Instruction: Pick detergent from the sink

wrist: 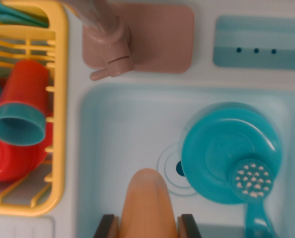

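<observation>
The detergent [147, 203] is an orange bottle with a rounded top, at the bottom middle of the wrist view, blurred and close to the camera. My gripper [148, 229] is shut on it: one dark finger [107, 227] presses its left side and the other dark finger [189, 227] its right side. The bottle stands over the pale blue sink [117, 129], near its front wall. Its lower part is cut off by the frame edge, so I cannot tell whether it rests on the sink floor.
A teal plate [221, 148] lies in the sink's right half with a teal slotted spoon [252, 181] on it, beside the drain [179, 168]. A pink faucet [110, 44] overhangs the back rim. A yellow dish rack [58, 124] with red and teal cups [21, 111] stands left. A teal tray [259, 44] sits at the back right.
</observation>
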`<action>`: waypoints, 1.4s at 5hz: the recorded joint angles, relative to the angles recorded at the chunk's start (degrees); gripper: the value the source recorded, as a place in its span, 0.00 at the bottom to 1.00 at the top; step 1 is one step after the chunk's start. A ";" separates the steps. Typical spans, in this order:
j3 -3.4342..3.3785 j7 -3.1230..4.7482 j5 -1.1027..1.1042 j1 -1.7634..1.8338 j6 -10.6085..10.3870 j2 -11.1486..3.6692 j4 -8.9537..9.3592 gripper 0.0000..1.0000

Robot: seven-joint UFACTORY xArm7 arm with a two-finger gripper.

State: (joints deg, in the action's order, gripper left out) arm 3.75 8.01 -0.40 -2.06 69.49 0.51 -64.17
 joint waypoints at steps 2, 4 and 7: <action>-0.01 -0.06 0.07 0.01 2.68 0.80 -1.88 1.00; -0.01 -0.12 0.13 0.02 5.21 1.55 -3.66 1.00; -0.02 -0.24 0.25 0.03 9.95 2.97 -6.99 1.00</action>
State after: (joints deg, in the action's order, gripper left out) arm 3.73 7.78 -0.15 -2.03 79.44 3.48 -71.16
